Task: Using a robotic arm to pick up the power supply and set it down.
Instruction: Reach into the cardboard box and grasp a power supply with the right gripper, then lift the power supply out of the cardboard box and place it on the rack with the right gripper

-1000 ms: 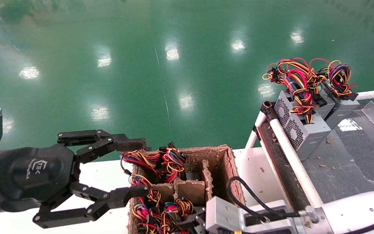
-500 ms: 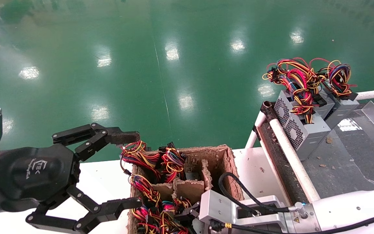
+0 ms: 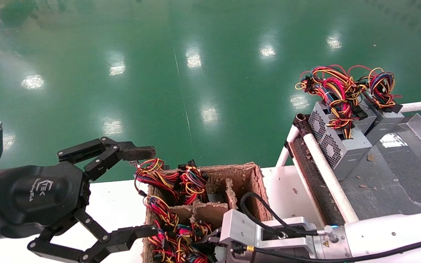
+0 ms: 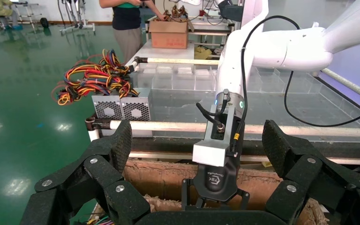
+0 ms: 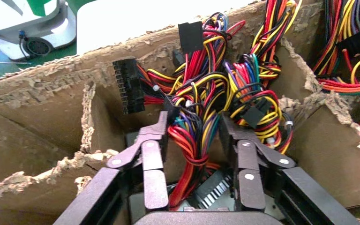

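My right gripper [image 5: 193,121] is down inside a compartment of the torn brown cardboard box [image 3: 255,182]. Its black fingers [image 5: 153,154] stand open on either side of a tied bundle of red, orange, yellow and black wires [image 5: 200,136]. That bundle rises from a power supply [image 5: 214,191], of which only a slotted silver-grey patch shows below the palm. In the head view just the silver wrist block [image 3: 240,229] shows above the box. My left gripper [image 3: 148,191] hovers wide open at the box's left side, holding nothing.
Three more power supplies [image 3: 342,146] [image 3: 386,122] with wire tangles stand on the dark bench at the right, behind a white rail [image 3: 323,166]. Other compartments hold more wire bundles [image 3: 192,182]. A person [image 4: 126,18] stands far off.
The right arm has slid left and deeper into the box. The left gripper's fingers have spread wider apart.
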Controlling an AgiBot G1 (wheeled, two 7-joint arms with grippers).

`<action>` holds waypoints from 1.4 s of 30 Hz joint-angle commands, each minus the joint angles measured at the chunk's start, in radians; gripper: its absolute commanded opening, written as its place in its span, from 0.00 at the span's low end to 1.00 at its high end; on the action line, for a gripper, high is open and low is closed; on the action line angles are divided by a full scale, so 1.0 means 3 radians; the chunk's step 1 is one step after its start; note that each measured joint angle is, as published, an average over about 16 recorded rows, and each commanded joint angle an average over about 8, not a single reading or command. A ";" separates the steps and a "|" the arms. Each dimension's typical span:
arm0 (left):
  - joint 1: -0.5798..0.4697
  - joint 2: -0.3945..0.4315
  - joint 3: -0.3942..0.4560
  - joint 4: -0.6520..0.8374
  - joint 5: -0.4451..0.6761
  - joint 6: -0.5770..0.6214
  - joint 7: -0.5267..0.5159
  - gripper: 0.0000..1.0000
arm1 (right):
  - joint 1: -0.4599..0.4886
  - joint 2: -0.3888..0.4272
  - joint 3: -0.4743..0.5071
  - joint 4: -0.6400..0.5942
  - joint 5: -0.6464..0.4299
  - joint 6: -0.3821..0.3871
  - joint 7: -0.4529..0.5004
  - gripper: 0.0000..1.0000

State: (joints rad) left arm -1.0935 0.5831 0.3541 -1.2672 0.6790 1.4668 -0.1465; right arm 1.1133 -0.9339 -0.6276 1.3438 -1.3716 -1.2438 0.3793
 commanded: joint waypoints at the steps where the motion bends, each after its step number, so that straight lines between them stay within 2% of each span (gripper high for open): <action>1: 0.0000 0.0000 0.0000 0.0000 0.0000 0.0000 0.0000 1.00 | 0.0001 -0.0011 -0.0005 0.0008 -0.0031 0.0025 -0.0013 0.00; 8: 0.0000 0.0000 0.0000 0.0000 0.0000 0.0000 0.0000 1.00 | -0.0012 0.0014 0.0028 0.0018 0.0022 0.0027 -0.0037 0.00; 15: 0.0000 0.0000 0.0001 0.0000 0.0000 0.0000 0.0000 1.00 | -0.0015 0.0128 0.0149 0.0029 0.0263 -0.0060 -0.0105 0.00; 30: 0.0000 -0.0001 0.0001 0.0000 -0.0001 -0.0001 0.0001 1.00 | -0.0030 0.0710 0.0851 0.0023 0.1344 -0.0291 -0.0400 0.00; 42: 0.0000 -0.0001 0.0002 0.0000 -0.0001 -0.0001 0.0001 1.00 | -0.0146 0.1124 0.1452 -0.0054 0.2003 -0.0166 -0.0550 0.00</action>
State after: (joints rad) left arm -1.0936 0.5829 0.3546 -1.2672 0.6787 1.4666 -0.1463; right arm 1.0710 -0.5947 -0.1931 1.3268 -0.7802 -1.2948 0.2094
